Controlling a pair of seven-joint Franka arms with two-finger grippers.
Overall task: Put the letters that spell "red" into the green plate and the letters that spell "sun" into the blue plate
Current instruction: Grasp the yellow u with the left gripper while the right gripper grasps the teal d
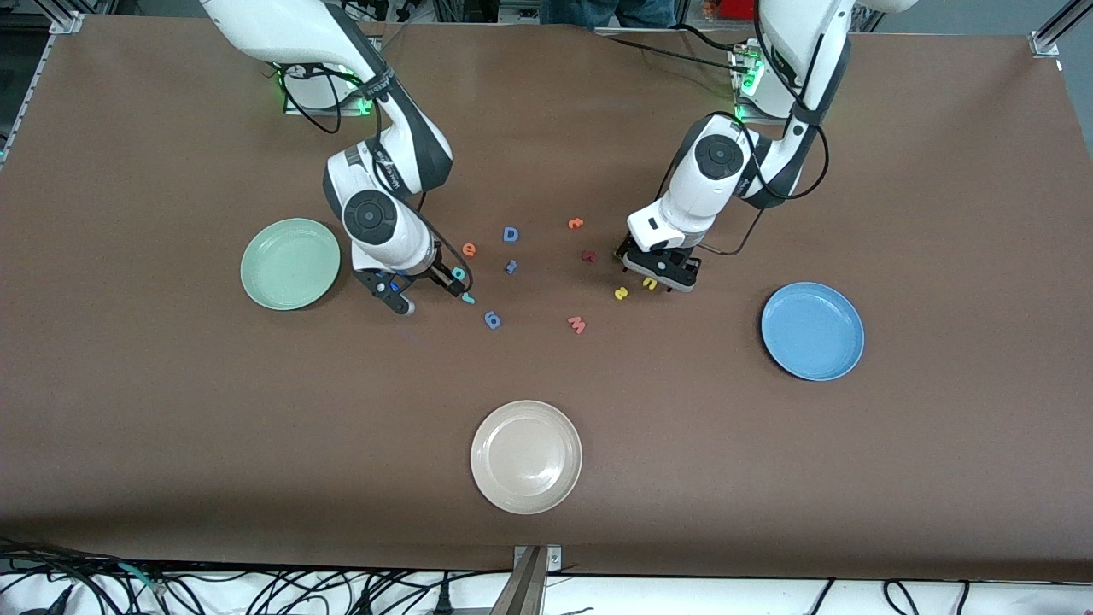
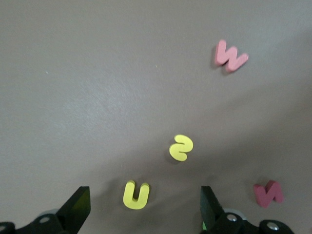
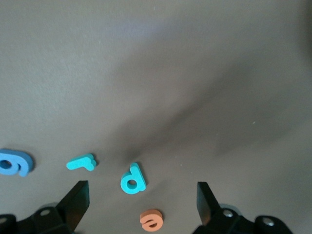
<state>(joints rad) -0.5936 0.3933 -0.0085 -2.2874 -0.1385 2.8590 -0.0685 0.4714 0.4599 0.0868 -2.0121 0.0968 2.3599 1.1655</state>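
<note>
Left gripper [image 2: 141, 207]: jaws spread wide and holding nothing, low over the table, straddling the yellow "u" [image 2: 136, 195].
Yellow "u": flat on the brown table [image 1: 171, 427], between the left fingers without touching either.
Yellow "s" [image 2: 181, 147]: flat on the table just beside the "u", at about 8 o'clock from it in the front view.
Third "sun" letter: cannot tell where it lies.
Right gripper [image 3: 141, 204]: jaws spread wide and holding nothing, low over the table, with the teal "d" [image 3: 132, 179] and the orange "e" [image 3: 151, 220] between its fingers.
Teal "r" [image 3: 81, 163]: on the table beside the "d", just outside one finger.
Blue plate [image 1: 812, 330]: at about 4 o'clock from the left gripper in the front view, well apart, no letters in it.
Green plate [image 1: 290, 263]: at 9 o'clock from the right gripper in the front view, near it, no letters in it.
Pink "w" [image 2: 230, 55]: at about 8 o'clock from the "s" in the front view.
Dark red letter [image 2: 268, 193]: beside the left gripper.
Blue letter [image 3: 14, 162]: next to the "r".
Beige plate [image 1: 526, 456]: nearest the front camera.
</note>
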